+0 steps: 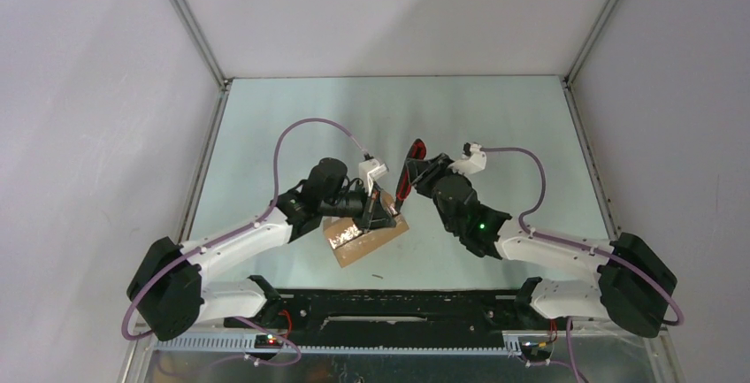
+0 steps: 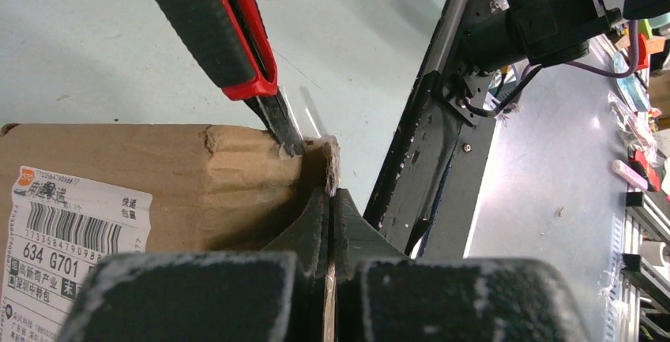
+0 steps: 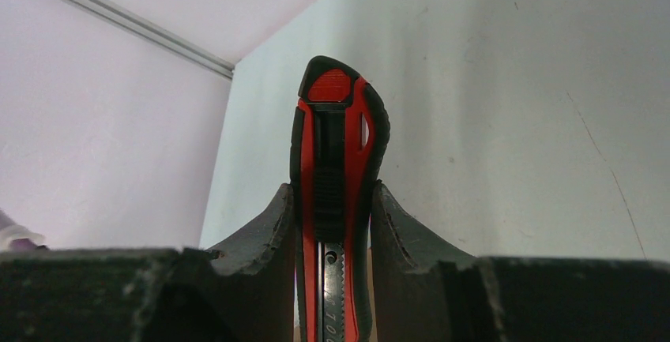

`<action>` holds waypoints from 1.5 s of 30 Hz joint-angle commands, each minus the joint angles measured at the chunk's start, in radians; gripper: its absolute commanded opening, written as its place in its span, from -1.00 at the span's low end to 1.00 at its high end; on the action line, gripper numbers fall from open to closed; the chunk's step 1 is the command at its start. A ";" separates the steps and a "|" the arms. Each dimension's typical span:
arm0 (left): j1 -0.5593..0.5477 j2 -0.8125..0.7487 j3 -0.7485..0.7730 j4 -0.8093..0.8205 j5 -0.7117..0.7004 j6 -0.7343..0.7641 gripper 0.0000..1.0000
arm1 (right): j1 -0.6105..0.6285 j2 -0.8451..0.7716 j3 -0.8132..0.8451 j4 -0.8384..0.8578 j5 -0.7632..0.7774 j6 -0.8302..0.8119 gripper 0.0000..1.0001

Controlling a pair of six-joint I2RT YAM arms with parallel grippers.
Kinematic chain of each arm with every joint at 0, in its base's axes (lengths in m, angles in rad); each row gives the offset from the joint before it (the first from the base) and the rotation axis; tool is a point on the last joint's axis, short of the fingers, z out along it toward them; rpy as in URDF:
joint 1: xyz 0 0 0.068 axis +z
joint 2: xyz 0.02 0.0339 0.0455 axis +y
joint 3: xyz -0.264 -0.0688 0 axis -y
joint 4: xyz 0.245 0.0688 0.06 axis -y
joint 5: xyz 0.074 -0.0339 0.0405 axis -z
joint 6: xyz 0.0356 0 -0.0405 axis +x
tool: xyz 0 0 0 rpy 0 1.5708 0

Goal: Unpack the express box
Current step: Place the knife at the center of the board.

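The express box (image 1: 367, 240), brown cardboard with a white printed label (image 2: 71, 239), is held up off the table by the left arm. My left gripper (image 2: 332, 200) is shut on a thin cardboard edge at the corner of the box (image 2: 158, 176). My right gripper (image 3: 332, 208) is shut on a red-and-black utility knife (image 3: 336, 144), handle end pointing away from the wrist camera. In the left wrist view the knife (image 2: 221, 26) slants down from the upper left, and its blade tip touches the box's top edge beside the pinched corner. From above, the knife (image 1: 409, 171) reaches from the right gripper (image 1: 416, 180) toward the box.
The black mounting rail (image 2: 434, 144) and a metal tray (image 2: 553, 200) with cables run along the near edge, on the near side of the box. White walls and aluminium posts (image 1: 190, 20) close in the pale green table (image 1: 495, 118).
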 commanded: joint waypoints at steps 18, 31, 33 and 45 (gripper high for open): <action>0.023 -0.106 -0.062 0.118 -0.257 -0.034 -1.00 | 0.015 -0.021 0.012 -0.160 -0.010 0.062 -1.00; 0.025 -0.164 -0.113 0.206 -0.289 -0.029 -1.00 | 0.010 0.021 -0.013 -0.157 -0.134 0.032 -1.00; 0.025 -0.162 -0.111 0.223 -0.280 -0.017 -1.00 | 0.015 0.037 -0.009 -0.153 -0.169 0.031 -1.00; 0.026 -0.215 -0.121 0.155 -0.423 0.053 -1.00 | -0.144 -0.010 -0.059 -0.276 -0.319 0.010 -1.00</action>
